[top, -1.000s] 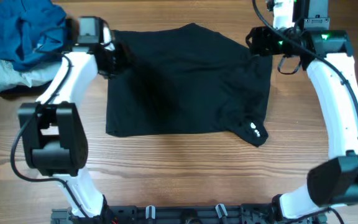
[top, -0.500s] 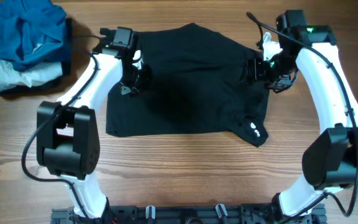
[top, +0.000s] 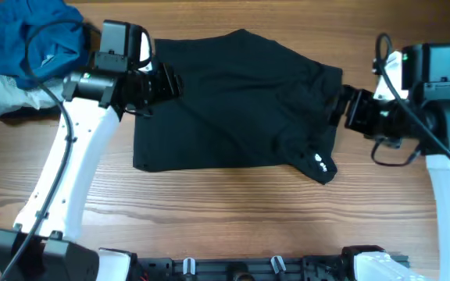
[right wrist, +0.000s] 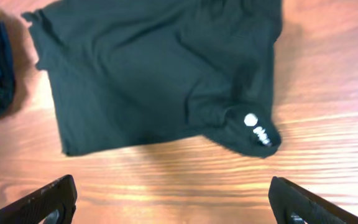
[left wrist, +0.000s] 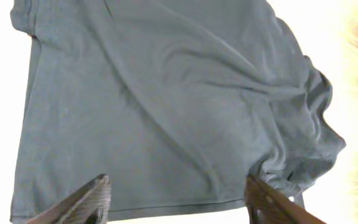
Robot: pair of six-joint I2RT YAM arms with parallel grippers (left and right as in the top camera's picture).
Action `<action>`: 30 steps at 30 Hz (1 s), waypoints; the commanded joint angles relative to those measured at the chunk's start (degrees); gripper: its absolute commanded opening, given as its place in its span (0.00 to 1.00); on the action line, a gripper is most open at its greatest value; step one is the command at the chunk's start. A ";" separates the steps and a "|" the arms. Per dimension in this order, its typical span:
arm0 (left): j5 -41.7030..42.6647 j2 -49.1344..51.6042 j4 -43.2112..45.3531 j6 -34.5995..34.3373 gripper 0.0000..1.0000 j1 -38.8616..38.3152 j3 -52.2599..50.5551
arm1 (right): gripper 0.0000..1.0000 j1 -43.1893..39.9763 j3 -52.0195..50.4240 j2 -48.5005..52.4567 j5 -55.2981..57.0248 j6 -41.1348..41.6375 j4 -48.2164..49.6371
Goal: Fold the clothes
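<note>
Finds the black T-shirt (top: 233, 101) spread roughly flat midway on the table (top: 233, 226), bunched along its right edge. Shows both arms drawn up and outward from their low stance over the cloth half a second ago: left gripper (left wrist: 178, 193) wide apart above the shirt's left side, right gripper (right wrist: 173, 190) even wider, empty, off its right edge. Suggests smoothing unfinished, first fold not yet begun.

The black T-shirt (top: 233, 101) lies spread flat but rumpled on the table; white logo lettering at one corner.
</note>
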 commanded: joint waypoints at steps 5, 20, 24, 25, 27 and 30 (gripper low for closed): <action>-2.23 -0.46 1.09 0.13 0.77 0.15 0.39 | 0.98 0.31 -17.22 0.96 4.57 10.88 10.78; -3.28 -0.24 1.66 0.15 0.84 0.15 0.37 | 0.87 7.28 -35.23 12.17 15.39 18.62 36.83; -3.28 -0.24 1.22 0.15 0.84 0.15 0.37 | 0.83 8.37 -35.23 18.34 14.93 21.09 39.78; -3.28 -0.24 1.09 0.15 0.84 0.15 0.37 | 0.82 8.52 -35.23 19.37 14.93 21.24 40.28; -3.28 -0.24 0.76 0.15 0.84 0.15 0.37 | 0.74 8.55 -35.23 20.35 14.73 21.24 41.03; -3.28 -0.24 0.55 0.15 0.84 0.15 0.37 | 0.57 8.55 -35.23 20.39 14.36 21.22 41.24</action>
